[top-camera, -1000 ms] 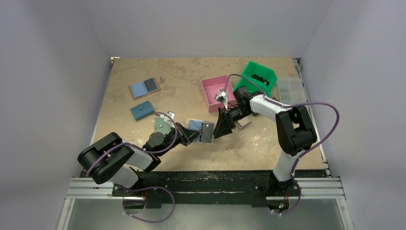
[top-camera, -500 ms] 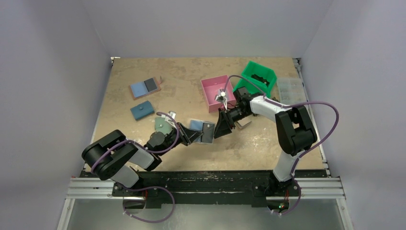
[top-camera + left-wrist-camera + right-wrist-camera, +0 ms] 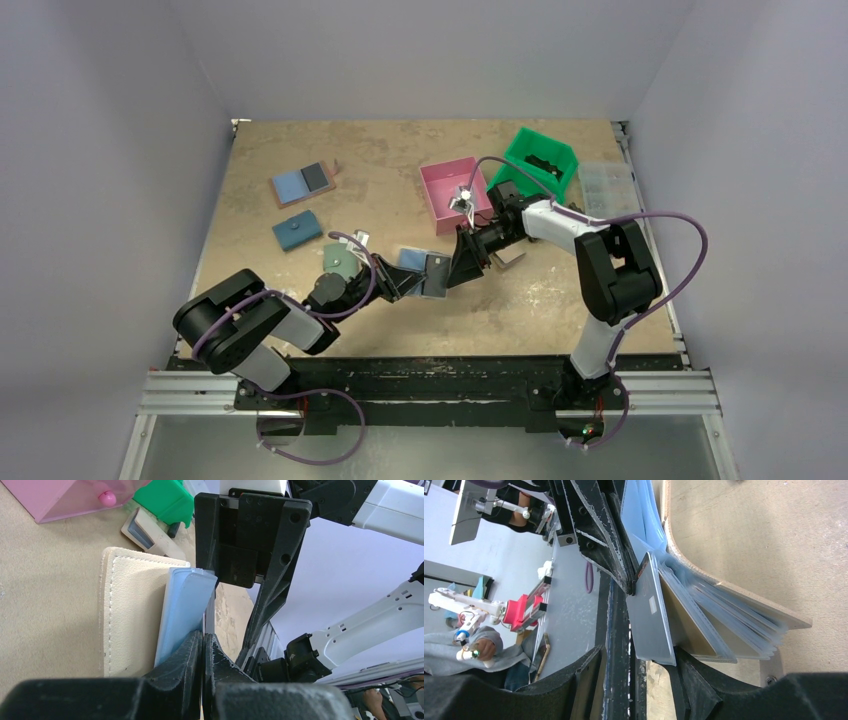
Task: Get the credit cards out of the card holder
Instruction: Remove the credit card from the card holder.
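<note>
Tan tabletop [image 3: 280,150] is carrying a green bin [image 3: 520,175] and a pink bin [image 3: 445,170] at back right, with a blue-and-black holder [image 3: 303,183] and a teal wallet [image 3: 297,231] lying at left. Mid-table, the card holder [image 3: 422,270] is fanning open. The left gripper [image 3: 203,642], fingers pressed together, is pinching its dark grey panel, and the right gripper [image 3: 636,656] is straddling that panel, jaws spread.

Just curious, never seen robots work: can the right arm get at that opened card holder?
Likely yes. The right gripper, jaws open, sits right at the grey side of the card holder; the left gripper pinches the holder from the opposite side and doesn't seem to block it.
</note>
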Available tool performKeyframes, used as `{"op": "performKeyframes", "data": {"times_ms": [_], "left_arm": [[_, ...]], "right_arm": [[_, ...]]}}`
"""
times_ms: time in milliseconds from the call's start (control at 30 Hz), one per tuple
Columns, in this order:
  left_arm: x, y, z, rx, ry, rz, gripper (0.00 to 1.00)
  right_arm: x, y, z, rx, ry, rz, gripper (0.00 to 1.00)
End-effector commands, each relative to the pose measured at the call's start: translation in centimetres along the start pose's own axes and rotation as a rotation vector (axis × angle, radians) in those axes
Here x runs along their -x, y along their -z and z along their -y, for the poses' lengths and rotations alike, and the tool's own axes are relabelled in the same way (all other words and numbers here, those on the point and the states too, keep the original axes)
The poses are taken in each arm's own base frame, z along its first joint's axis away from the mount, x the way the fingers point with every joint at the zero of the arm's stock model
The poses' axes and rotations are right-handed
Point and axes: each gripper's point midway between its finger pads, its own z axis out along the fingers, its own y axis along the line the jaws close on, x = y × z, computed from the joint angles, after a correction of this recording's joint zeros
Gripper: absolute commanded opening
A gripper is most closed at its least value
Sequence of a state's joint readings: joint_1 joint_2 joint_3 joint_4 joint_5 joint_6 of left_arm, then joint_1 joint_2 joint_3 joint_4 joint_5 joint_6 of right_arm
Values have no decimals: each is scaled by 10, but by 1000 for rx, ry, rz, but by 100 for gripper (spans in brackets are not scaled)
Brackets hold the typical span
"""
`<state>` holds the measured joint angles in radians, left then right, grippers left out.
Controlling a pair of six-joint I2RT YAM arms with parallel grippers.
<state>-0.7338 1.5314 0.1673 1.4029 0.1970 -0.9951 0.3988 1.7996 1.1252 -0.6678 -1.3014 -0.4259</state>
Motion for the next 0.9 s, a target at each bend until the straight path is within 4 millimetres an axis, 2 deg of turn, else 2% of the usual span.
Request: {"op": "performKeyframes", "data": {"times_ms": [0,867], "left_arm": [[25,-7,50,-194,-27,83,0],[23,-11,51,-206,-26,74,0]], "right_arm": [[8,-2,-7,42,30,25,56],[9,-2,-7,41,20,28,64]]}}
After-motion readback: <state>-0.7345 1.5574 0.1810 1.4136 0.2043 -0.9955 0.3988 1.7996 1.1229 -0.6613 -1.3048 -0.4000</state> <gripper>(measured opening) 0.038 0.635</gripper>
